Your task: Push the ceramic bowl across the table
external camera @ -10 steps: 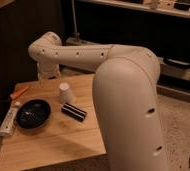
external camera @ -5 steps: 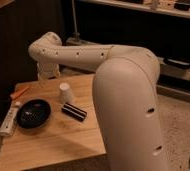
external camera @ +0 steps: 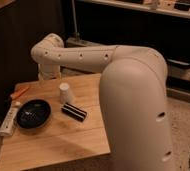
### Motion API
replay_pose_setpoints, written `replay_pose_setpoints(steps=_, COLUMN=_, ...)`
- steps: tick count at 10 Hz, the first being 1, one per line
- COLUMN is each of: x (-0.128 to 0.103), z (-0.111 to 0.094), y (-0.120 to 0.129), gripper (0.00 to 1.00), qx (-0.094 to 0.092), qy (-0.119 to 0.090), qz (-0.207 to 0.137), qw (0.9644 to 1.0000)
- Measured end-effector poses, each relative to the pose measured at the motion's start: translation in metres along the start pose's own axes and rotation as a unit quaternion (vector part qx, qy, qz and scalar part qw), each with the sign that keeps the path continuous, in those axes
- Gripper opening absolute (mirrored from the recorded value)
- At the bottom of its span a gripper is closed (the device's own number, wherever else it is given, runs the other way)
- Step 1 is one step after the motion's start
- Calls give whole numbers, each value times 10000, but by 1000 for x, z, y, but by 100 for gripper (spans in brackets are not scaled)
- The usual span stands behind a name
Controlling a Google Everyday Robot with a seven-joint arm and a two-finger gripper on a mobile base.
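Observation:
The ceramic bowl [external camera: 33, 113] is round, shallow and glossy black, and sits on the left part of the light wooden table [external camera: 63, 142]. My white arm reaches from the lower right across the table, bends at the far left and points down. Its end, the gripper [external camera: 49, 76], hangs over the table's far edge, behind the bowl and apart from it, just left of a small white cup [external camera: 64, 92].
A black ridged block [external camera: 74, 111] lies right of the bowl. A white elongated object [external camera: 9, 119] lies at the left edge, touching or nearly touching the bowl. An orange item [external camera: 19, 93] rests at the far left corner. Dark cabinets stand behind.

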Motion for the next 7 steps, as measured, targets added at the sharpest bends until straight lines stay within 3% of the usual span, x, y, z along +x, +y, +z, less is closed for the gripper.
replay_pose_setpoints(steps=3, x=-17, z=-6, y=-31, gripper=65, qx=6, qy=-573, qz=259, qw=9980)
replay_pose_setpoints(steps=4, x=-29, z=-3, y=-34, gripper=65, qx=-37, qy=-677, qz=268, qw=9973)
replay_pose_setpoints(steps=7, x=-69, z=14, y=-16, gripper=65, qx=-329, qy=-684, qz=59, qw=9971)
